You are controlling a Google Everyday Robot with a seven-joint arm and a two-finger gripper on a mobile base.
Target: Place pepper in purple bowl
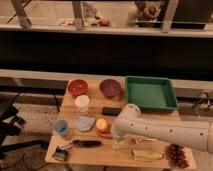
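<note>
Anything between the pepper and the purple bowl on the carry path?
Yes: the yellow-orange fruit sits right behind the pepper, and a dark block lies beyond it, before the purple bowl. The claw hangs close beside the pepper, under the white arm.

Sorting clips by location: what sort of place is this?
Probably an indoor robot test area: wooden table set with purple bowl and green tray, railing behind, the gripper low beside the pepper.
</note>
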